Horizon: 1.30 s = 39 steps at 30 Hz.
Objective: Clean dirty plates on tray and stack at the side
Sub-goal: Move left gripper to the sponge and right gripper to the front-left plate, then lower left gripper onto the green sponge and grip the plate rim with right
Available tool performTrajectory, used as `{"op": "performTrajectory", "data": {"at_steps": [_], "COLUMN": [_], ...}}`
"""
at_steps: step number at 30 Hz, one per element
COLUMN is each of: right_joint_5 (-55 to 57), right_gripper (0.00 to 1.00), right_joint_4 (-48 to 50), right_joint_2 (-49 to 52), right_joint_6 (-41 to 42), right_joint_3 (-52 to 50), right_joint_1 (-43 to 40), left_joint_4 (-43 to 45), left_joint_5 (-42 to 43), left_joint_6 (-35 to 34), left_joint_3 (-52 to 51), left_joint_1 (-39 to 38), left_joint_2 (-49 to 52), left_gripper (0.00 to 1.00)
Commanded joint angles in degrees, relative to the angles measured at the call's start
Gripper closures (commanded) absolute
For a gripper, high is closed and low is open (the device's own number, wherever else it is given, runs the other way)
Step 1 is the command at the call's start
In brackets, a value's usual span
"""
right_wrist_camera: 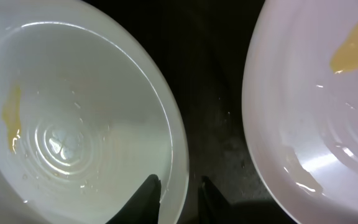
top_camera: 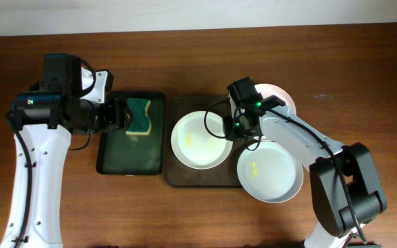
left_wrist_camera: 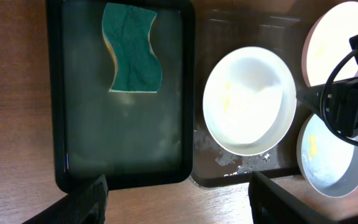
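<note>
Three white plates sit on and beside the dark brown tray [top_camera: 178,178]. The left plate [top_camera: 200,138] has a faint yellow smudge. My right gripper [top_camera: 234,128] is partly open at its right rim; in the right wrist view the gripper [right_wrist_camera: 179,191] has one finger inside that plate [right_wrist_camera: 73,124] and one outside. A second smudged plate [top_camera: 269,172] lies front right. The third plate [top_camera: 281,96] is at the back, half hidden by the right arm. My left gripper [top_camera: 125,115] hovers open over the black tray [top_camera: 109,155], next to a green sponge [top_camera: 140,116]; its jaws [left_wrist_camera: 179,199] hold nothing.
The narrow black tray [left_wrist_camera: 123,130] has a wet greenish bottom, with the green and yellow sponge [left_wrist_camera: 131,56] at its far end. Water drops lie on the brown tray [left_wrist_camera: 229,168] by the plate [left_wrist_camera: 250,99]. Bare wooden table surrounds both trays.
</note>
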Motion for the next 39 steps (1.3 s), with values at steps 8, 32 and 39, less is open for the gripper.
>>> {"op": "performTrajectory", "data": {"at_steps": [8, 32, 39], "right_joint_5": [0.72, 1.16, 1.16], "right_gripper": [0.82, 0.83, 0.83], "right_joint_4": [4.11, 4.70, 3.13], "right_joint_2": [0.24, 3.28, 3.26], "right_joint_6": [1.01, 0.96, 0.94], "right_joint_3": [-3.50, -1.68, 0.13], "right_joint_1": [0.72, 1.09, 1.09], "left_joint_4": [-0.07, -0.11, -0.13], "left_joint_5": [0.42, -1.07, -1.07], "left_joint_6": [0.68, 0.66, 0.68], "left_joint_3": [0.46, 0.46, 0.46], "left_joint_1": [-0.17, -0.17, -0.17], "left_joint_2": [0.31, 0.31, 0.31], "left_gripper": [0.29, 0.27, 0.27]}}
